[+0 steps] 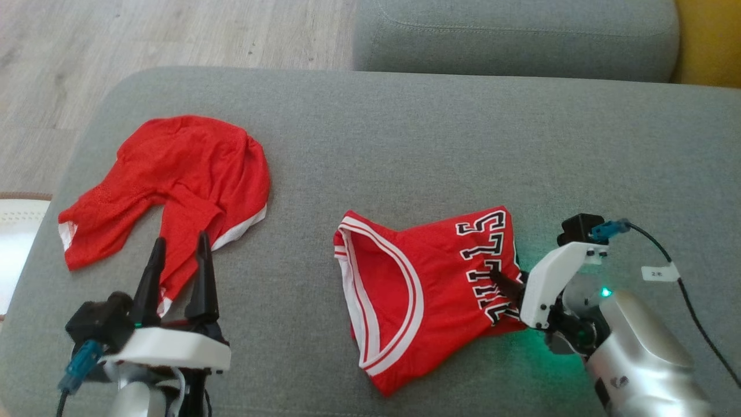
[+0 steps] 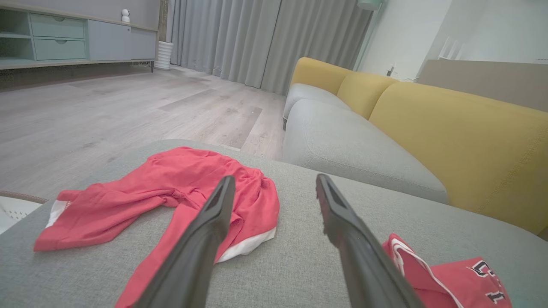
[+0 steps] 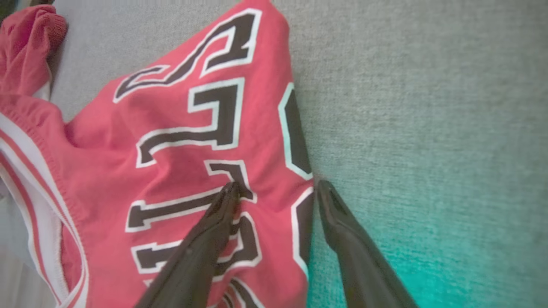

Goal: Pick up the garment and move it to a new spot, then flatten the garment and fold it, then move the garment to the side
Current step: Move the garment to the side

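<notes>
The right pincer [image 3: 277, 185], spread, straddles the folded jersey [image 3: 171, 128] at its edge; it should pinch all layers before sliding. The left pincer [image 1: 180, 237] hangs spread.

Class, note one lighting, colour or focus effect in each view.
Head view: green glow beside the right gripper on the grey cushion. Right wrist view: teal cast lower right, jersey slightly soft. Left wrist view: bright daylight, shorts look washed-out pink.

Right wrist view's edges crop the jersey [image 3: 265, 128].
</notes>
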Robot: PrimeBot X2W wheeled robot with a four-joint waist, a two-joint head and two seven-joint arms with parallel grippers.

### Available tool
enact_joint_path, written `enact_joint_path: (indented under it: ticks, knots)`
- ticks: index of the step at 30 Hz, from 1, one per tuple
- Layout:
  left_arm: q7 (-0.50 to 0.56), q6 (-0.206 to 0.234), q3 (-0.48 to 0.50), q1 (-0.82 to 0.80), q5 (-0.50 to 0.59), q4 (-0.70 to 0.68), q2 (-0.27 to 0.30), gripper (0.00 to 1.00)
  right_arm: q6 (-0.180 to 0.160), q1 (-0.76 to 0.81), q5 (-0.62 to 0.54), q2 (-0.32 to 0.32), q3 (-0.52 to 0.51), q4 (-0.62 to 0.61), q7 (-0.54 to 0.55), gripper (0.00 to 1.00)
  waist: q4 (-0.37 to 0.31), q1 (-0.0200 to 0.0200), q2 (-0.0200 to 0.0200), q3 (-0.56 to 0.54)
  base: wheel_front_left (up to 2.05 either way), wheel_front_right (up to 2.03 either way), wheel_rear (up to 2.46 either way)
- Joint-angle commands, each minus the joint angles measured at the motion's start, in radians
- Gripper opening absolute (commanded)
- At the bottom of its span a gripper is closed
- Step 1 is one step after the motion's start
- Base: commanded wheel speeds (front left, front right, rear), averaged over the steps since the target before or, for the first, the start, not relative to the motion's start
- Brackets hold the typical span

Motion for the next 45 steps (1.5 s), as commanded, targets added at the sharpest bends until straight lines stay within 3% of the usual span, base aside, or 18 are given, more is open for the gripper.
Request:
enact_joint_path:
  ticks: [1,2,9,18,24,30,39,45]
  knots:
    - [-0.006,0.007,0.025,-0.056,-0.010,-0.033,0.003,1.00,0.007,-0.009,0.024,0.028,0.033,-0.011,-0.003,0.38,-0.002,0.0000,0.0000,0.000,0.00,0.00,0.00]
    - [-0.006,0.008,0.026,-0.055,-0.010,-0.033,0.003,1.00,0.007,-0.014,0.037,0.031,0.040,-0.019,-0.012,0.00,-0.004,0.0000,0.0000,-0.002,0.00,0.00,0.00]
    - [-0.006,0.005,0.030,-0.054,-0.006,-0.039,0.003,1.00,0.007,-0.070,0.087,0.002,0.085,-0.084,-0.115,0.00,-0.044,0.0000,0.0000,-0.018,0.00,0.00,0.00]
    - [-0.006,-0.002,0.004,-0.049,-0.017,-0.050,0.003,1.00,0.007,-0.156,0.108,-0.107,0.099,-0.114,-0.196,0.00,-0.180,0.0000,0.0000,-0.031,0.00,0.00,0.00]
    - [-0.006,-0.006,-0.017,-0.059,-0.015,-0.052,0.003,1.00,0.007,-0.183,0.125,-0.124,0.086,-0.114,-0.218,0.00,-0.289,0.0000,0.0000,-0.017,0.00,0.00,0.00]
    - [-0.006,-0.015,-0.052,-0.078,-0.008,-0.048,0.003,1.00,0.007,-0.190,0.138,-0.126,0.077,-0.112,-0.240,0.00,-0.351,0.0000,0.0000,0.006,0.00,0.00,0.00]
    - [-0.006,-0.025,-0.064,-0.127,0.020,-0.041,0.011,1.00,0.007,-0.269,0.188,-0.142,0.088,-0.126,-0.298,0.00,-0.375,0.0000,0.0000,0.105,0.00,0.00,0.00]
    - [-0.006,-0.032,-0.058,-0.178,0.041,-0.043,0.049,1.00,0.007,-0.422,0.194,-0.198,0.069,-0.036,-0.348,0.00,-0.374,0.0000,0.0000,0.217,0.00,0.00,0.00]
